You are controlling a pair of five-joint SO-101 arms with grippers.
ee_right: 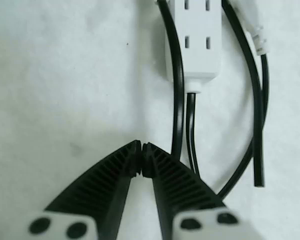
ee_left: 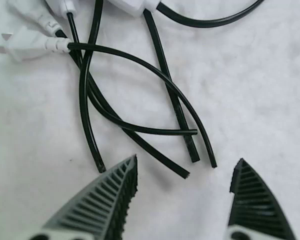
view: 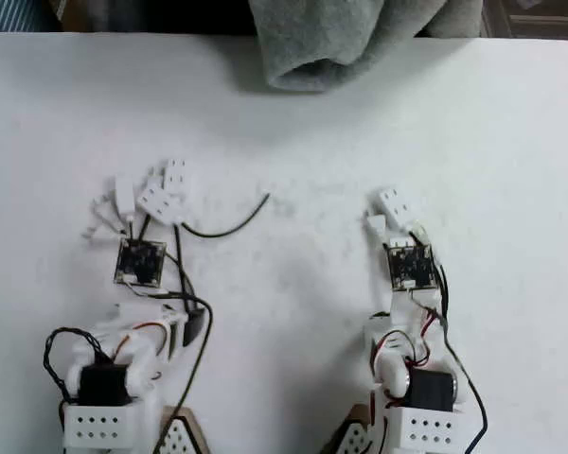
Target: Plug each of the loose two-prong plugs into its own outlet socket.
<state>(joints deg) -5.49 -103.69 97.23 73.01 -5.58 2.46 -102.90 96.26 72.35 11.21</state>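
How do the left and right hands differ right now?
The left hand is open, fingers wide apart; the right hand is shut, fingertips touching. The left hand hangs over loose black cable ends; the right hand sits beside the cable of the white outlet socket. Both are empty.

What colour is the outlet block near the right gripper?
The outlet block is white; right wrist view shows it best.

Plain wht is showing across counter (view: 312, 142). Also looking wht: plug (ee_left: 27, 44) & outlet block (ee_right: 197, 35), w/ cords (ee_left: 179, 107) running blk. L jaws are showing grey-to-blk w/ ribbed pattern; R jaws are showing blk, same ribbing. Far-edge cloth (view: 341, 43) is looking grey.
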